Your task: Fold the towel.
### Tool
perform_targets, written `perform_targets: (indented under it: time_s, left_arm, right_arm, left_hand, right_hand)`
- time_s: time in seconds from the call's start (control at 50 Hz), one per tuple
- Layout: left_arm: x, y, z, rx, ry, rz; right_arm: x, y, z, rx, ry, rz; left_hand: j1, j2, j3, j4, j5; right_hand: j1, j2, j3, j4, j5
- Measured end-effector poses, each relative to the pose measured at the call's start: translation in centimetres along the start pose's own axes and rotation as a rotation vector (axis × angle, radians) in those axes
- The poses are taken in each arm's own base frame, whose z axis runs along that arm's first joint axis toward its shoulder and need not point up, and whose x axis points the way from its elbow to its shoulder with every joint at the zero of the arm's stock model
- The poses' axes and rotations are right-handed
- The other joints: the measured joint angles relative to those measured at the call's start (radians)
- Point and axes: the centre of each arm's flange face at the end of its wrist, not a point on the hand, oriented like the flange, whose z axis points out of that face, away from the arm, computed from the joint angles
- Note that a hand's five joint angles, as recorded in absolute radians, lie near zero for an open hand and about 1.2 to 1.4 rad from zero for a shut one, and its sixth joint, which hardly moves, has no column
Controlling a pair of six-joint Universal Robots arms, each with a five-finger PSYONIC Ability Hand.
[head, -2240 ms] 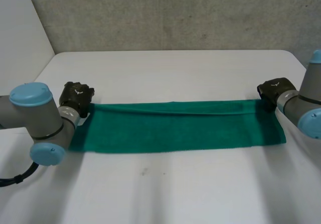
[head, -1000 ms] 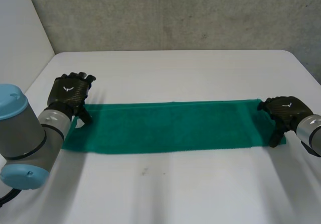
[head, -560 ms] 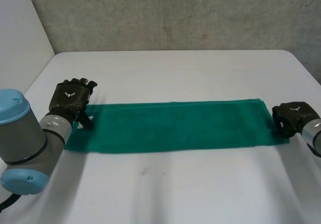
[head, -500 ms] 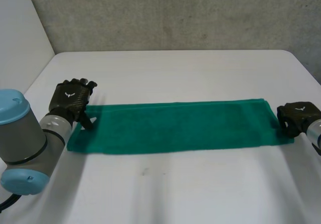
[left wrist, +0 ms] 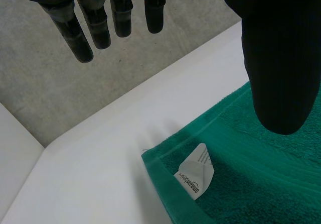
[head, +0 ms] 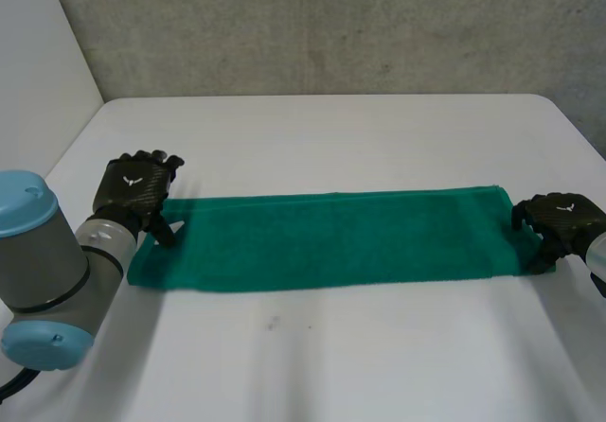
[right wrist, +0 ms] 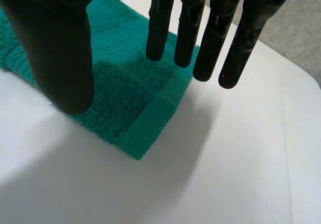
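Towel (head: 322,237) flat on table (head: 331,346), long axis running hand to hand. Left hand (head: 137,190) fingers (left wrist: 100,25) straight, wide off thumb, empty; corner with label (left wrist: 195,171) just below fingertips. Right hand (head: 559,219) fingers (right wrist: 185,23) likewise open, over opposite end's corner. Each hand nearest its own short end.
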Motion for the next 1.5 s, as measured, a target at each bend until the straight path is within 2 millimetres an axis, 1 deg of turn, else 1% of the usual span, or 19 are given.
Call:
perform_targets:
  time_s: [0.06,0.1,0.14,0.22,0.34,0.4,0.42,0.46,0.54,0.62,0.72,0.82,0.96,1.1,1.16,1.22,1.3,1.44,1.5]
  left_arm:
    - [0.0,0.0,0.0,0.0,0.001,0.0]
    - [0.1,0.0,0.0,-0.001,0.002,0.0]
    - [0.1,0.0,0.0,-0.001,0.002,0.0]
    - [0.1,0.1,0.0,-0.003,0.002,0.0]
    - [0.1,0.3,-0.1,-0.009,0.003,0.0]
    - [0.0,0.3,-0.2,-0.011,0.002,-0.001]
    - [0.0,0.3,-0.2,-0.011,0.002,-0.001]
    - [0.0,0.3,-0.2,-0.011,0.001,-0.001]
    - [0.0,0.3,-0.2,-0.011,0.001,-0.001]
    - [0.1,0.3,-0.3,-0.013,0.003,0.0]
    - [0.3,0.5,-0.5,-0.018,0.011,0.0]
    - [0.4,0.5,-0.7,-0.019,0.014,0.001]
    - [0.5,0.5,-0.7,-0.019,0.018,0.001]
    - [0.6,0.5,-0.7,-0.02,0.021,0.001]
    - [0.5,0.6,-0.7,-0.02,0.02,0.001]
    - [0.5,0.6,-0.7,-0.02,0.02,0.0]
    - [0.5,0.6,-0.7,-0.02,0.019,0.0]
    - [0.5,0.6,-0.7,-0.02,0.019,0.0]
    - [0.6,0.6,-0.8,-0.021,0.019,0.0]
  right_arm:
    - [0.1,0.2,0.3,-0.005,0.004,0.0]
    - [0.1,0.4,0.6,-0.009,0.006,0.001]
    - [0.4,0.6,0.9,-0.012,0.014,0.002]
    - [1.3,0.8,1.2,-0.02,0.045,0.007]
    - [4.7,1.2,1.4,-0.052,0.168,0.016]
    - [8.5,1.5,1.1,-0.095,0.31,-0.011]
    - [8.5,1.5,1.1,-0.095,0.31,-0.011]
    - [10.8,1.6,0.6,-0.126,0.383,-0.049]
    - [12.0,1.5,0.1,-0.143,0.393,-0.084]
    - [10.9,1.1,-0.1,-0.107,0.297,-0.077]
    - [7.3,0.7,-0.4,0.0,0.059,-0.015]
    - [4.9,1.0,-0.9,0.059,-0.086,0.018]
    - [3.6,1.8,-0.8,0.071,-0.139,0.007]
    - [3.4,2.5,0.2,0.058,-0.137,-0.006]
    - [3.4,2.6,0.5,0.059,-0.13,-0.013]
    - [3.5,2.7,0.9,0.057,-0.116,-0.018]
    - [3.9,2.9,1.3,0.046,-0.088,-0.02]
    - [5.3,3.2,1.7,0.016,0.009,-0.038]
    - [8.0,3.2,1.8,-0.032,0.182,-0.073]
  left_hand:
    - [0.0,0.0,0.0,0.0,0.0]
    - [0.0,0.0,0.0,0.0,0.0]
    - [0.0,0.0,0.0,0.0,0.0]
    - [0.0,0.0,0.0,0.0,0.0]
    - [0.0,0.0,0.0,0.0,0.0]
    - [0.0,0.0,0.0,0.0,0.0]
    - [0.0,0.0,0.0,0.0,0.0]
    - [0.0,0.0,0.0,0.0,0.0]
    - [0.0,0.0,0.0,0.0,0.0]
    - [0.0,0.0,0.0,0.0,0.0]
    - [0.0,0.0,0.0,0.0,0.0]
    - [0.0,0.0,0.0,0.0,0.0]
    - [0.0,0.0,0.0,0.0,0.0]
    - [0.0,0.0,0.0,0.0,0.0]
    - [0.0,0.0,0.0,0.0,0.0]
    - [0.0,0.0,0.0,0.0,0.0]
    - [0.0,0.0,0.0,0.0,0.0]
    - [0.0,0.0,0.0,0.0,0.0]
    - [0.0,0.0,0.0,0.0,0.0]
  right_hand:
    - [0.008,0.007,0.011,0.01,0.009]
    - [0.244,0.248,0.303,0.283,0.258]
    - [0.437,0.258,0.526,0.525,0.495]
    - [0.465,0.258,0.602,0.607,0.565]
    - [0.481,0.258,0.604,0.611,0.579]
    - [0.481,0.258,0.604,0.611,0.583]
    - [0.481,0.258,0.604,0.611,0.583]
    - [0.481,0.258,0.604,0.611,0.586]
    - [0.466,0.278,0.582,0.588,0.567]
    - [0.327,0.333,0.397,0.405,0.417]
    - [0.063,0.066,0.075,0.074,0.081]
    - [0.017,0.017,0.021,0.019,0.021]
    - [0.02,0.019,0.031,0.028,0.029]
    - [0.09,0.096,0.12,0.117,0.098]
    - [0.337,0.403,0.403,0.4,0.369]
    - [0.455,0.564,0.574,0.576,0.541]
    - [0.459,0.578,0.604,0.611,0.562]
    - [0.459,0.578,0.604,0.611,0.562]
    - [0.459,0.578,0.604,0.611,0.562]
